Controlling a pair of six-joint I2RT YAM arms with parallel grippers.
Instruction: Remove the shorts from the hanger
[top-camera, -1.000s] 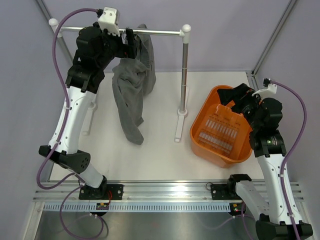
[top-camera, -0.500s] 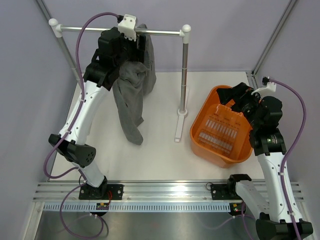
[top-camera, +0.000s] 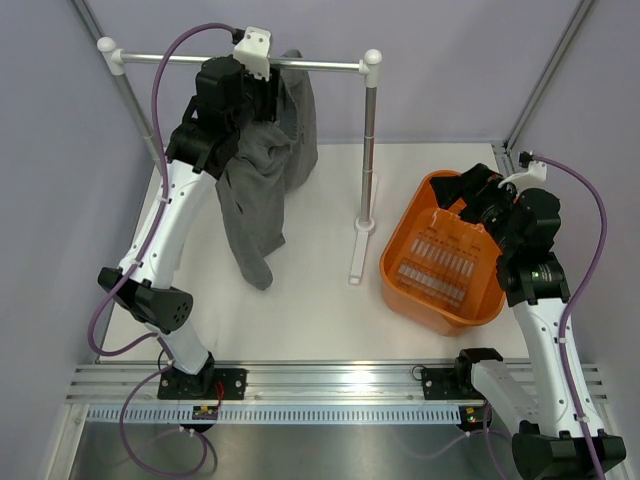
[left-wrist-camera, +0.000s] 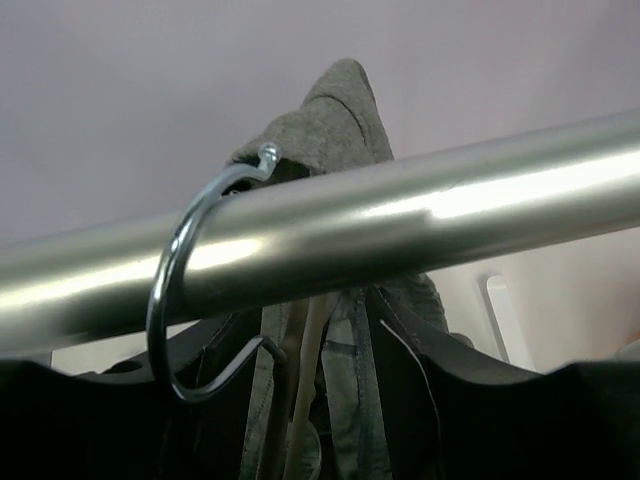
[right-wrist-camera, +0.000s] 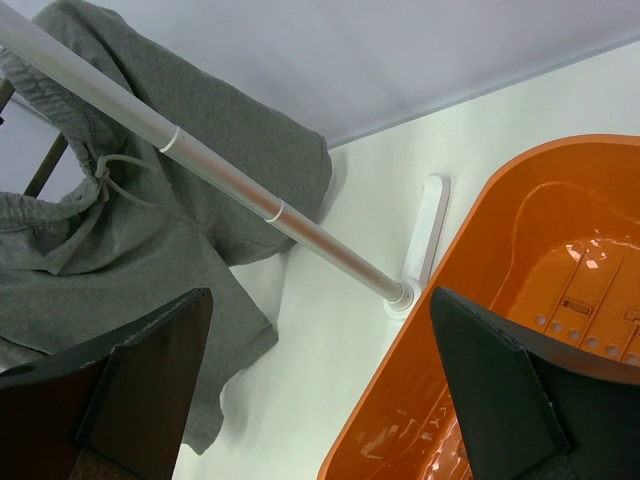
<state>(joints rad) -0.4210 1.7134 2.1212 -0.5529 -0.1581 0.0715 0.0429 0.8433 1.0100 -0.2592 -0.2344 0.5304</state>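
Grey sweat shorts (top-camera: 262, 190) are hung on the hanger (left-wrist-camera: 165, 265), whose wire hook is looped over the silver rail (top-camera: 330, 66) directly above the left gripper (top-camera: 265, 98). That claw is set at the waistband just under the rail. Fabric and a pale drawstring are framed between its dark fingers (left-wrist-camera: 80, 420); whether the cloth is pinched cannot be told from either view. One leg is draped below the claw, toward the near side. More cloth stands up behind the rail, above the claw.

Right gripper (right-wrist-camera: 318, 300) is spread wide, with nothing between the fingers. It is poised over the far rim of the orange basket (top-camera: 400, 262). Shorts and rail are seen well off to its left.
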